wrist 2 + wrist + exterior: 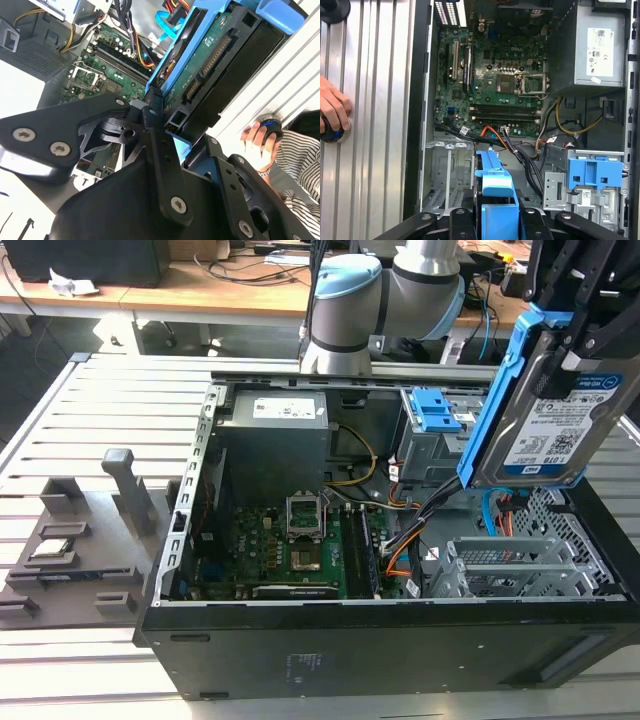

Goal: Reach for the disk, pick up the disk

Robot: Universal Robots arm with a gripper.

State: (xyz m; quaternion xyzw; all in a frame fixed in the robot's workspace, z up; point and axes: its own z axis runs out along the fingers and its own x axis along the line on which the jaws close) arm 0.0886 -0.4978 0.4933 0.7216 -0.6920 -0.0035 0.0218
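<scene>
One gripper held the disk aloft at the exterior view's right, its black fingers closed on the drive's upper end above the open computer case. The silver drive, edged by its blue bracket, hung tilted with its white-and-blue label facing the camera, clear of the metal drive cage below it.

In the second wrist view the disk showed its green circuit-board side and connectors, clamped between the black gripper links, with the blue bracket capping its far end. In the first wrist view the blue bracket rose between the gripper's fingers, directly over the case interior.

Inside the case lay the green motherboard, and at the far side stood the large grey box with a white sticker. A blue plastic latch sat on the far right metal bay; it also appeared in the first wrist view.

The case rested on a slatted metal table, with a grey fixture tray at the exterior view's left. A person's hand gripped a dark knob on the table; the hand showed in both wrist views.
</scene>
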